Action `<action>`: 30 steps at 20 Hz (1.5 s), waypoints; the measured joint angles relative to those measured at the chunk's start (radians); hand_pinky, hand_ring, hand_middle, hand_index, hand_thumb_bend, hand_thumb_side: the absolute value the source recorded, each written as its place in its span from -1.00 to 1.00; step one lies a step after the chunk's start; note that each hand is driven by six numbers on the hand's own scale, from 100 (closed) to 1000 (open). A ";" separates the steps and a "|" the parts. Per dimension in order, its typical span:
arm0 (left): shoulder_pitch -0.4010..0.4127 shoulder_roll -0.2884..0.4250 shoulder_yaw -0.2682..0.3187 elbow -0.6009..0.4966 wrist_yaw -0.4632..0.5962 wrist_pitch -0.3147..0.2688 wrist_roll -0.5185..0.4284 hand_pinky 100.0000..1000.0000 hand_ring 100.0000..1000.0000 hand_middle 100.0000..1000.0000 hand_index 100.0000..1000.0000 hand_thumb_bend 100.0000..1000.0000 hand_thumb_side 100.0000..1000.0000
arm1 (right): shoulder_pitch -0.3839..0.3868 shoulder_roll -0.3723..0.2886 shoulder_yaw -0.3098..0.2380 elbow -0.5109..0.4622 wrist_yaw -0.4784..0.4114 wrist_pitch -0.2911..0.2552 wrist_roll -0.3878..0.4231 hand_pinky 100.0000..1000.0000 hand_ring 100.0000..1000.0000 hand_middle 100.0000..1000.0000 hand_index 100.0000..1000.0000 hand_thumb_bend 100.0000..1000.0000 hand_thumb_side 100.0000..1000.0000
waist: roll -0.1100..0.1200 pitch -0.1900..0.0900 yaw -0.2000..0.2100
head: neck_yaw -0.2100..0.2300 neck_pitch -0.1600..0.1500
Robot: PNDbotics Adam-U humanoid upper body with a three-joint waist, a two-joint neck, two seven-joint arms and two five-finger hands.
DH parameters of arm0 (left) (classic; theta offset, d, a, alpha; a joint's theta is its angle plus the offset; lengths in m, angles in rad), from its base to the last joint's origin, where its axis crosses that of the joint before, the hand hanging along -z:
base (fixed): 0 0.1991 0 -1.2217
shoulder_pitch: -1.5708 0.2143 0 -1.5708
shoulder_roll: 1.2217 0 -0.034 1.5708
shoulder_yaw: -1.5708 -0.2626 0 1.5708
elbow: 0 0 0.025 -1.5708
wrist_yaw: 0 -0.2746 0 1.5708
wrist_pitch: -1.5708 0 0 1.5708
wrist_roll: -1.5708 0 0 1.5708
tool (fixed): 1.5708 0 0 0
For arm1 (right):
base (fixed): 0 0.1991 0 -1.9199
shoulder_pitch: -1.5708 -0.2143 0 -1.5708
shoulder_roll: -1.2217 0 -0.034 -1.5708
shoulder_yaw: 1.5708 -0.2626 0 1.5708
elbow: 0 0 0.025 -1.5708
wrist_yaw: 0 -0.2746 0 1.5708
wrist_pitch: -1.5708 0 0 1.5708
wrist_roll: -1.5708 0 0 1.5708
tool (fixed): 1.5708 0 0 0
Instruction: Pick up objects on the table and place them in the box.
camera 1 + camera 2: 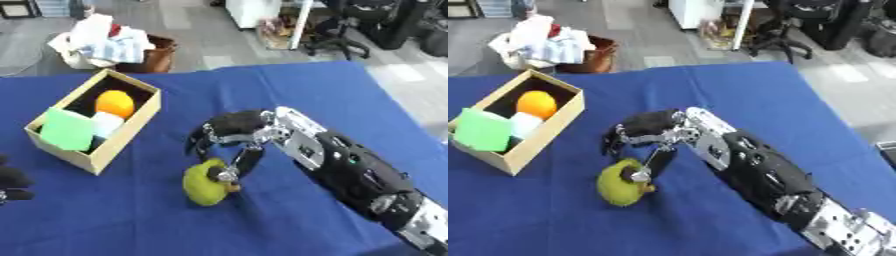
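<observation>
My right hand [229, 131] arches over the yellow-green fuzzy round fruit [205, 183], which lies just below its curled fingers, thumb tip touching it, on the blue cloth-covered surface [289, 90]. My left hand [12, 181] rests far left, fingers unclear.

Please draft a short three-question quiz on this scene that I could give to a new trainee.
1. True or false: the yellow-green fruit already lies inside the wooden box.
2. Which hand is at the fruit? A) right hand B) left hand
3. Fill in: the round thing at the far end of the box is an ____ ball.

Key: 1 false, it lies on the blue tablecloth beside the box; 2 A, its fingers are curled down over the fruit; 3 orange, next to a white thing and a green block.
</observation>
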 measured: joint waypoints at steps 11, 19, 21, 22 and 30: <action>0.003 0.000 0.000 0.000 0.000 0.000 0.001 0.15 0.22 0.12 0.56 -1.00 0.68 | -0.040 -0.002 -0.038 -0.009 -0.102 -0.003 -0.003 0.58 0.53 0.41 -0.35 -1.00 -0.72 | 0.000 0.000 -0.001 | 0.000 0.000; 0.005 0.000 0.000 0.000 0.000 -0.001 0.002 0.14 0.22 0.12 0.56 -1.00 0.68 | -0.142 -0.010 -0.101 0.008 -0.128 -0.021 -0.021 0.59 0.56 0.43 -0.33 -1.00 -0.71 | 0.000 0.000 -0.001 | -0.002 0.001; 0.005 0.000 0.000 0.000 0.000 -0.001 0.002 0.14 0.22 0.12 0.56 -1.00 0.68 | -0.172 -0.009 -0.122 0.030 -0.127 -0.029 -0.029 0.59 0.56 0.43 -0.32 -1.00 -0.72 | 0.000 0.000 0.000 | -0.002 0.001; 0.005 0.000 0.000 0.000 0.000 -0.001 0.002 0.14 0.22 0.12 0.56 -1.00 0.69 | -0.192 -0.006 -0.134 0.044 -0.127 -0.032 -0.032 0.60 0.56 0.43 -0.32 -1.00 -0.72 | 0.000 0.000 0.003 | -0.003 0.001; 0.000 0.000 -0.005 0.000 0.000 0.001 -0.001 0.14 0.22 0.12 0.56 -1.00 0.69 | -0.362 0.112 -0.262 0.243 -0.029 -0.053 -0.053 0.59 0.53 0.42 -0.32 -1.00 -0.76 | 0.000 0.000 0.041 | -0.025 0.001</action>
